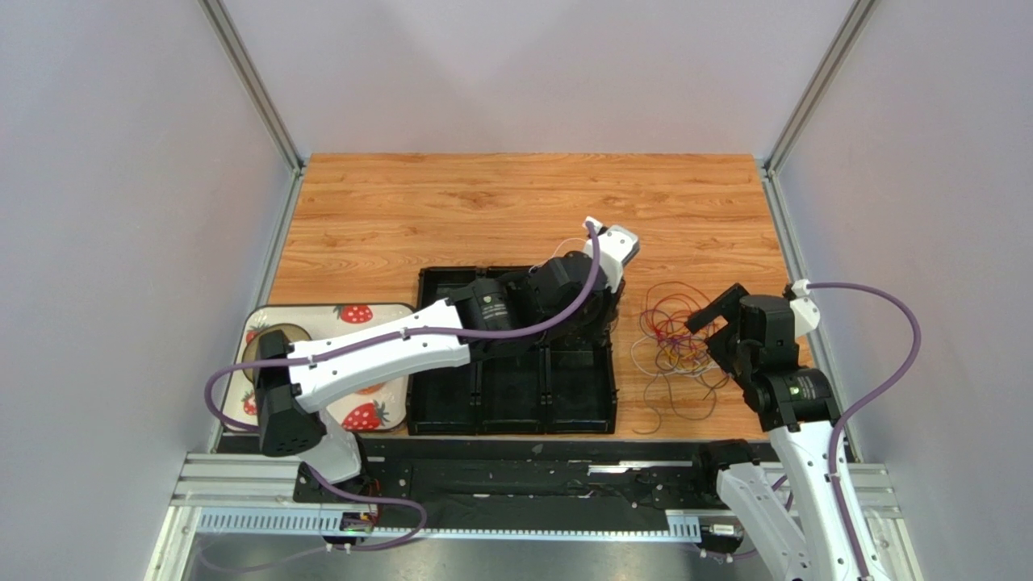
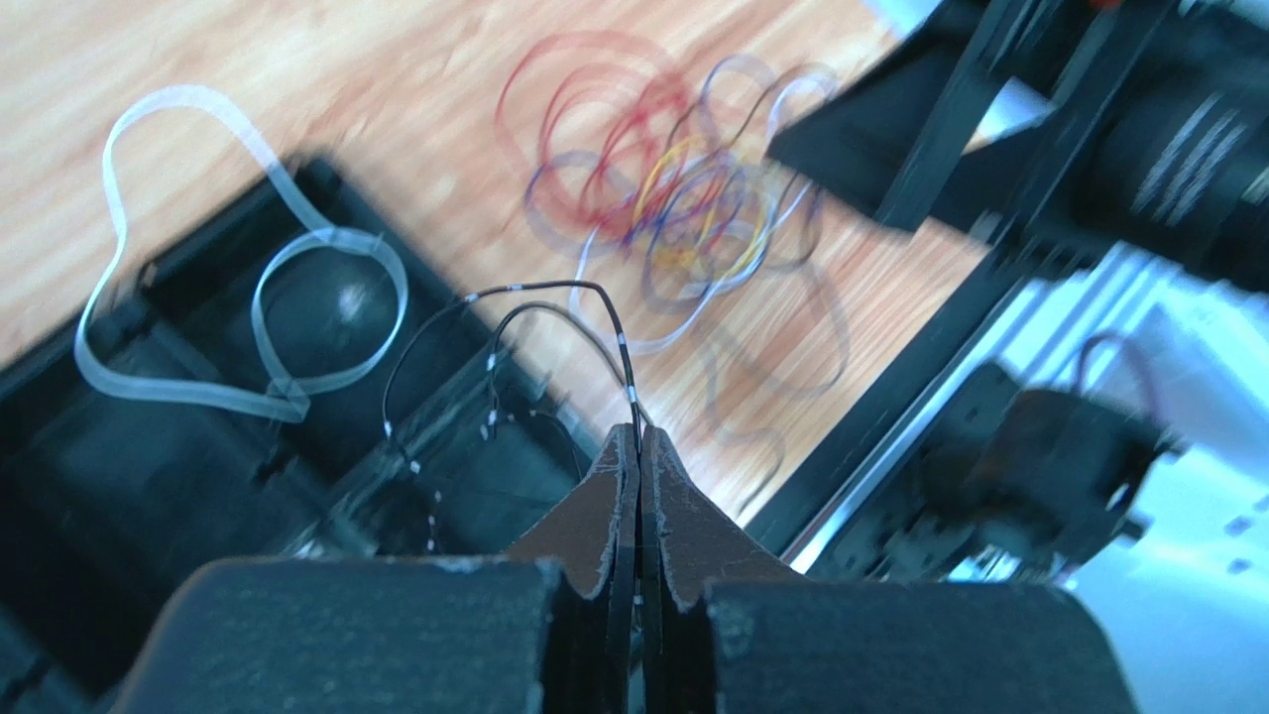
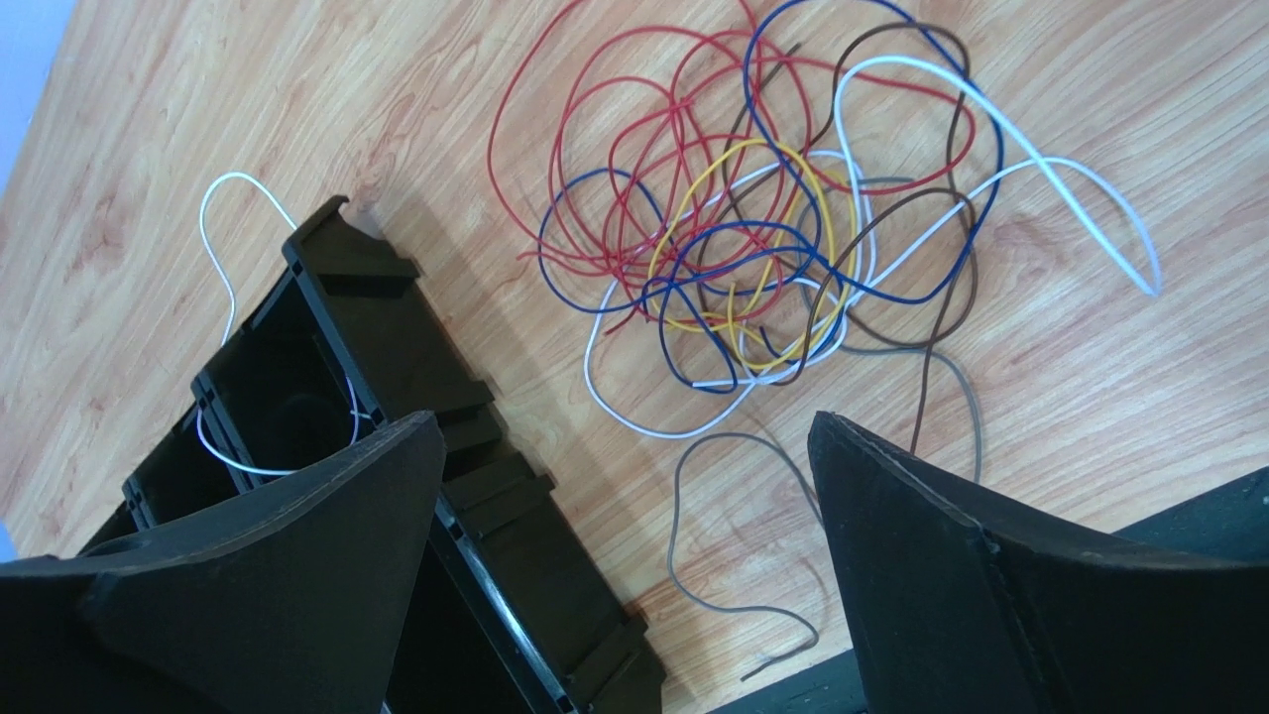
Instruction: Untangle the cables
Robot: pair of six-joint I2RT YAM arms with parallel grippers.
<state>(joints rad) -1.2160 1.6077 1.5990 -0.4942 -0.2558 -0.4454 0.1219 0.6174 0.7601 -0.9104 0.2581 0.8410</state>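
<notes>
The cables (image 1: 671, 343) lie as a loose tangle of red, blue, yellow, white and brown loops (image 3: 745, 223) on the wooden table, right of the black tray (image 1: 509, 418). My left gripper (image 2: 641, 435) is shut on a thin black cable (image 2: 581, 290) with white marks. That cable arches up from the fingertips and drops into the tray (image 2: 179, 491). A thin white cable (image 2: 224, 298) loops over the tray's edge. My right gripper (image 3: 626, 424) hangs open just near of the tangle (image 2: 670, 194), above a grey cable (image 3: 715, 506), holding nothing.
A strawberry-patterned plate (image 1: 273, 317) sits left of the tray, under the left arm. The tray's divided compartments (image 3: 402, 372) hold a white cable (image 3: 224, 253). The metal rail (image 1: 546, 478) runs along the table's near edge, close to the right gripper (image 1: 715, 333).
</notes>
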